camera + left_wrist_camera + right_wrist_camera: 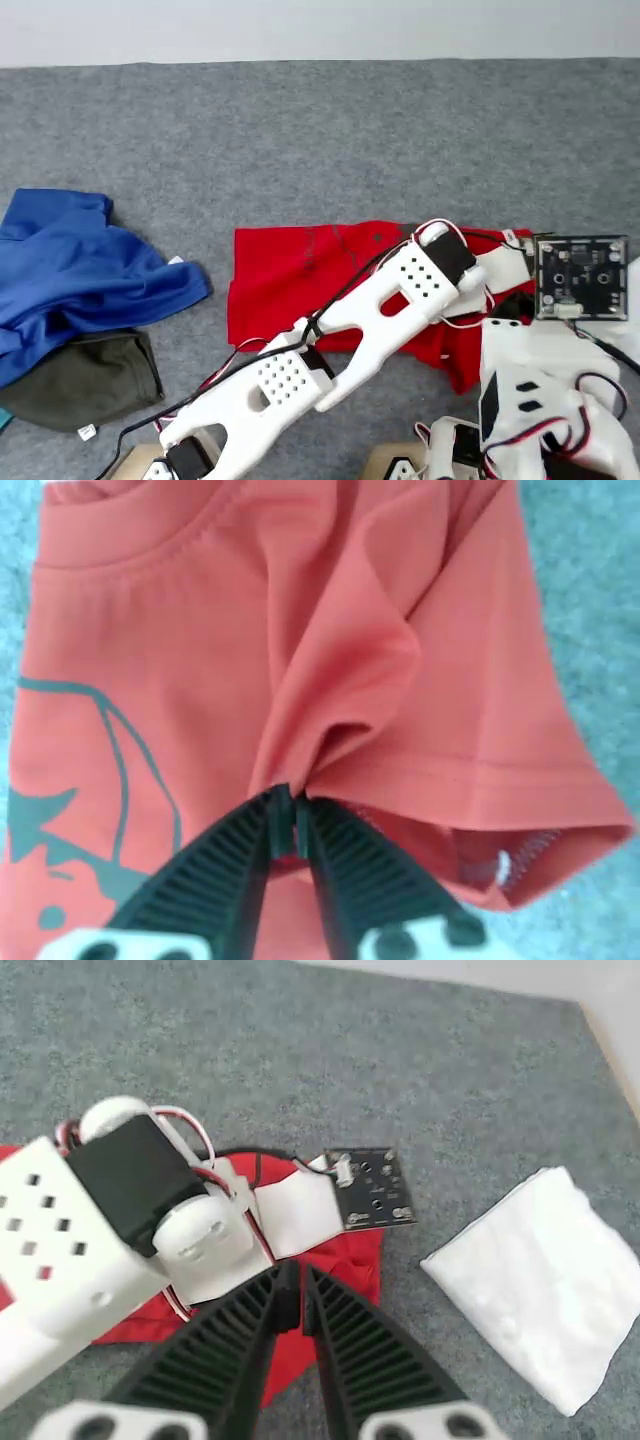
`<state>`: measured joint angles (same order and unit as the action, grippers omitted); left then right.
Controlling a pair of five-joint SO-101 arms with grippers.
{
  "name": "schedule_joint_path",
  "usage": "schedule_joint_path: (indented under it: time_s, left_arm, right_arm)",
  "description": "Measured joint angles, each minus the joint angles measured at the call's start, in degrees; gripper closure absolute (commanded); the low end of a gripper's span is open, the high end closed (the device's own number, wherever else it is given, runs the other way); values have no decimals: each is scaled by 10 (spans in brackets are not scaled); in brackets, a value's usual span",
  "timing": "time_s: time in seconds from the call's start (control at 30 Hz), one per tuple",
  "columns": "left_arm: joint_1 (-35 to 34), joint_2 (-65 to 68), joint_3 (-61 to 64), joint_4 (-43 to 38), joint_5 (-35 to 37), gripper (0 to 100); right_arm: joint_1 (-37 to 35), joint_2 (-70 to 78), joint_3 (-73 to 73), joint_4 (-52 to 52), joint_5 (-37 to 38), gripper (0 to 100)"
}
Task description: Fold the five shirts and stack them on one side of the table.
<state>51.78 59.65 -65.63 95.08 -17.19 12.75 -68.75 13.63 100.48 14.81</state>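
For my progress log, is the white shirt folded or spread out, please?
Folded: the white shirt lies as a compact, thick rectangle on the grey table.

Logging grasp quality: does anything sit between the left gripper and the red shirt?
Nothing visible does. The left gripper is shut directly on a raised fold of the red shirt, with the cloth bunched at its tips.

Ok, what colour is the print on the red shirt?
The print on the shirt is dark grey, a line drawing; clearest in the left wrist view.
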Motion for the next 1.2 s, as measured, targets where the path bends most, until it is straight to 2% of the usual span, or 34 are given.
schedule_joint_path:
  time_s: [0.23, 0.87, 1.2]
  left_arm:
    - [55, 0, -58, 37, 1, 994]
    - [113, -17, -56, 39, 2, 994]
    - [137, -25, -27, 39, 39, 994]
  right_arm:
    - [1, -1, -1, 0, 0, 979]
    - [2, -3, -9, -3, 0, 979]
    - [3, -4, -9, -2, 0, 979]
